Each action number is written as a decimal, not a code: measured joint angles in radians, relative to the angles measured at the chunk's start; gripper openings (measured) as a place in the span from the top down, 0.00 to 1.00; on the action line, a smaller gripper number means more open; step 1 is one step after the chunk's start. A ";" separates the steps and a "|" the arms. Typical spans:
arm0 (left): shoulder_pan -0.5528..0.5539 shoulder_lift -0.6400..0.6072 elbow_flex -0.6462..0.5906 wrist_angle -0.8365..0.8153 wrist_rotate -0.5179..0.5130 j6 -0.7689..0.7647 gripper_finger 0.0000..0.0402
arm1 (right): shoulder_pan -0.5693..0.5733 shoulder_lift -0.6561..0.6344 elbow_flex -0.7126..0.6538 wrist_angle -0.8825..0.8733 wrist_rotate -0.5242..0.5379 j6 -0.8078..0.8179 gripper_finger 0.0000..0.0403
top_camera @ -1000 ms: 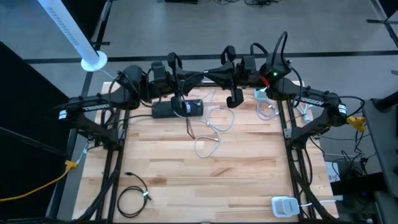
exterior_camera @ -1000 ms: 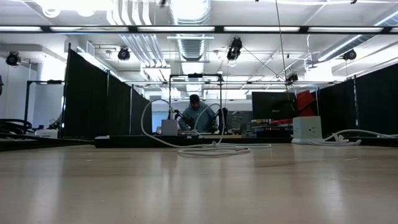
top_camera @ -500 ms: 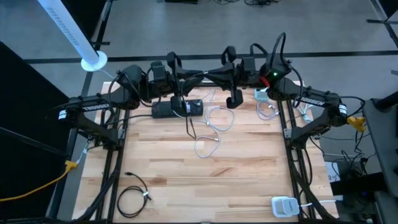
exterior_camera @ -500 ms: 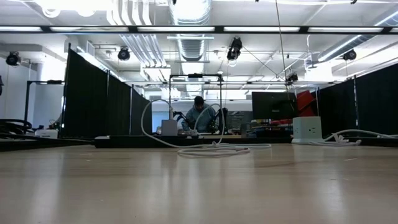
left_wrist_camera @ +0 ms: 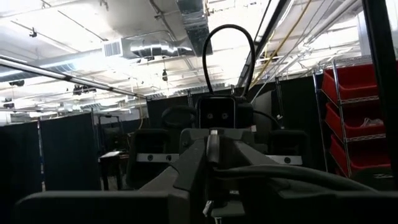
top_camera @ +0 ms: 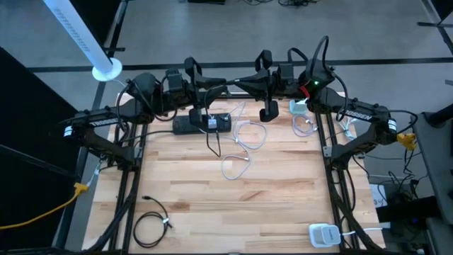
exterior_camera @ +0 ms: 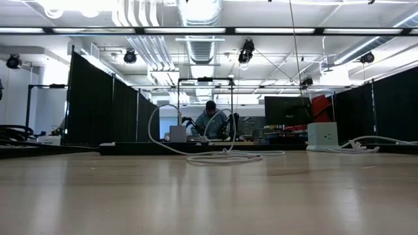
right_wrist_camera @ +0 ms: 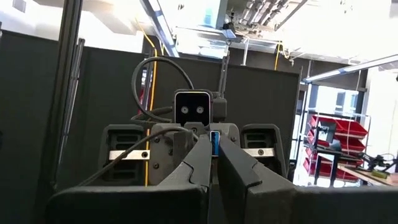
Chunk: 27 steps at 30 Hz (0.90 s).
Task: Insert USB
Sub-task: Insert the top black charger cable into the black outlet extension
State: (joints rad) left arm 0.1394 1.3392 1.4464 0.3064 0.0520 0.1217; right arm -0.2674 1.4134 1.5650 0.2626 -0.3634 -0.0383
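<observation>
Both arms meet high over the table's far edge, gripper to gripper. My right gripper (right_wrist_camera: 214, 149) (top_camera: 233, 86) is shut on a USB plug with a blue tip (right_wrist_camera: 214, 142). My left gripper (left_wrist_camera: 213, 149) (top_camera: 220, 87) faces it and is part open around the same plug's cable end. The black cable (top_camera: 208, 131) hangs slack from there across a black hub (top_camera: 202, 124) lying on the table, and its lower part hangs in the air above the wood (top_camera: 216, 154). Neither gripper shows in the low view. My left gripper has a narrow grey piece (left_wrist_camera: 213, 144) of the plug end between its parted fingertips, coming level from the table's left. The black cable (left_wrist_camera: 280, 177) leads out past one finger. Its own fingers hide the exact part. My right gripper pinches the plug's blue-tipped end (right_wrist_camera: 214, 140) between its fingertips, coming roughly level from the table's right. The plug is lifted well clear of the table, and the cable (right_wrist_camera: 143, 146) runs off to one side.
White cables (top_camera: 244, 134) (exterior_camera: 222, 156) lie looped mid-table, and more white cables with an adapter (top_camera: 301, 117) sit at the far right. A coiled black cable (top_camera: 151, 227) lies near left and a white charger (top_camera: 324, 234) near right. A person (exterior_camera: 210, 121) sits in the room beyond.
My left arm has drawn back a little toward the table's left. The hanging black cable has swung left with it and now crosses the hub. The right arm has kept still.
</observation>
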 joint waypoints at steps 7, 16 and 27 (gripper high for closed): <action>0.000 -0.001 0.000 -0.019 -0.013 0.001 0.82 | -0.016 -0.015 0.000 -0.002 -0.002 0.000 1.00; 0.000 -0.005 0.000 -0.018 -0.018 0.009 0.82 | -0.017 -0.016 0.000 -0.002 -0.001 0.001 1.00; 0.002 -0.007 0.000 -0.036 -0.072 -0.010 0.98 | -0.017 -0.014 0.000 -0.005 0.001 0.002 1.00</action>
State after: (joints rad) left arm 0.1412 1.3323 1.4460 0.2707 -0.0198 0.1122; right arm -0.2844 1.3991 1.5650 0.2581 -0.3625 -0.0364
